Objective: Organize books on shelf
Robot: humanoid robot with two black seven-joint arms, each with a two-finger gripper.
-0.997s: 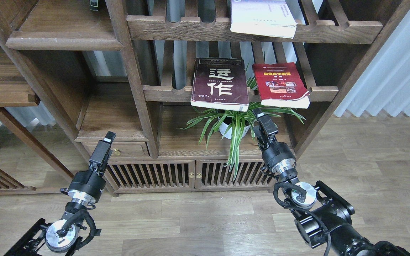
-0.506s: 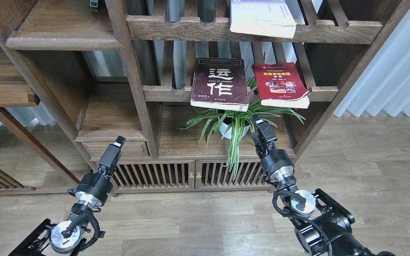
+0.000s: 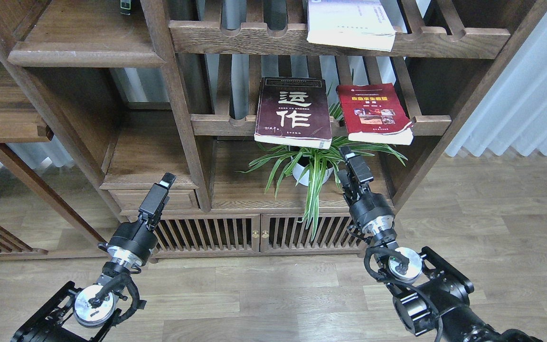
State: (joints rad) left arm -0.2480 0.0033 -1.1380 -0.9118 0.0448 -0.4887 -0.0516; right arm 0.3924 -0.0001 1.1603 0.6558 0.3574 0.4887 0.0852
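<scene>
Books lie flat on slatted racks: maroon book [image 3: 293, 113] and red book [image 3: 374, 114] at 12 o'clock from the right gripper [image 3: 349, 154], white book [image 3: 349, 23] higher up. Neither gripper holds anything, and I cannot tell how their fingers stand. Since a second ago the left gripper [image 3: 168, 179] has shifted toward 3 o'clock, below the shelf [image 3: 86, 59].

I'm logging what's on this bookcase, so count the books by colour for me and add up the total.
Maroon book: 1
Red book: 1
White book: 1
Total: 3 books, all lying flat on the slatted racks.
</scene>
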